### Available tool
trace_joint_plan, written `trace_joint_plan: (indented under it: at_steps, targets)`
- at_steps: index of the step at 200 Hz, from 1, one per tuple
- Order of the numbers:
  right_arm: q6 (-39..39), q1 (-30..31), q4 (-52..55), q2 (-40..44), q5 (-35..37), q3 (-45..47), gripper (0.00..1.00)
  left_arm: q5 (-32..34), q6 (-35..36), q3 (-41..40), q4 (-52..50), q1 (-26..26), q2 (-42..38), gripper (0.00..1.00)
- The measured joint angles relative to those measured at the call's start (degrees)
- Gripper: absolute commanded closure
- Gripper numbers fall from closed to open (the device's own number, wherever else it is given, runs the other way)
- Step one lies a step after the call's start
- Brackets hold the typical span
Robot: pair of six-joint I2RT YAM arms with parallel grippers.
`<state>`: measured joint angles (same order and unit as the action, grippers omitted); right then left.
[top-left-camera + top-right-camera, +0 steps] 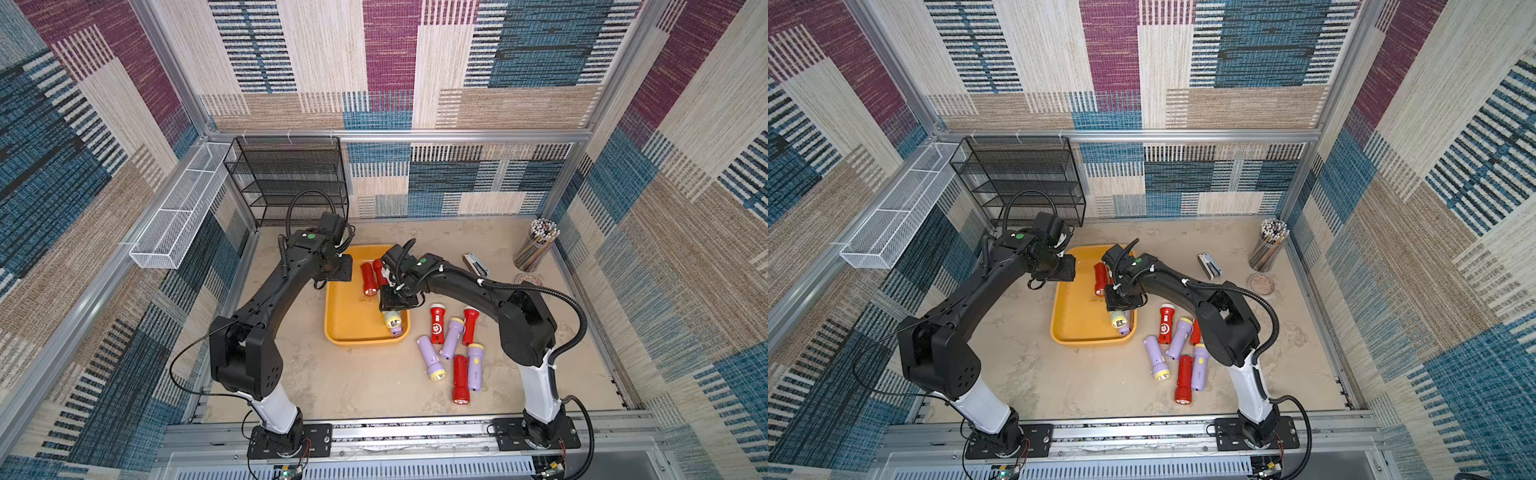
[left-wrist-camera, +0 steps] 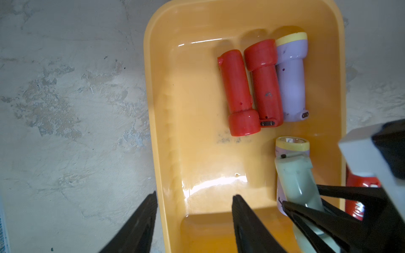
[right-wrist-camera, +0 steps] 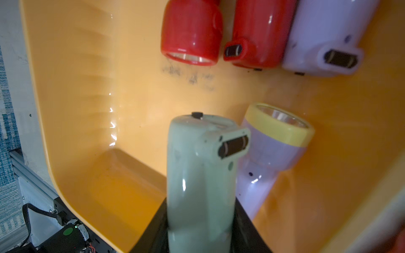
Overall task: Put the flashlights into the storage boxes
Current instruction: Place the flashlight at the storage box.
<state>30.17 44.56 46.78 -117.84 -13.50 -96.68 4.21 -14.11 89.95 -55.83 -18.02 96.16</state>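
Clamped in right jaws: green torch (image 3: 201,175), long axis straight ahead, over tray (image 3: 87,109); left jaws parted, empty.

Pale green flashlight (image 3: 200,175), head end past the picture's edge.

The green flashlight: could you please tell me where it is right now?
In the right wrist view, the green flashlight is gripped by the right gripper over the tray, close beside a lilac flashlight lying along the tray's right side.
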Motion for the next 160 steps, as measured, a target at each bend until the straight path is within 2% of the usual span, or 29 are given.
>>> trace_joint_plan:
  at_steps: [65,160]
  targets:
    - [1.5,0.4,-4.1,-2.7,-0.4,1.0,0.6,-0.1,-0.3,-1.1,0.0,0.0,-2.1,0.41]
    - [2.1,0.5,-5.0,-6.2,-0.2,-0.9,0.49,0.1,-0.3,-1.1,0.0,0.0,-2.0,0.41]
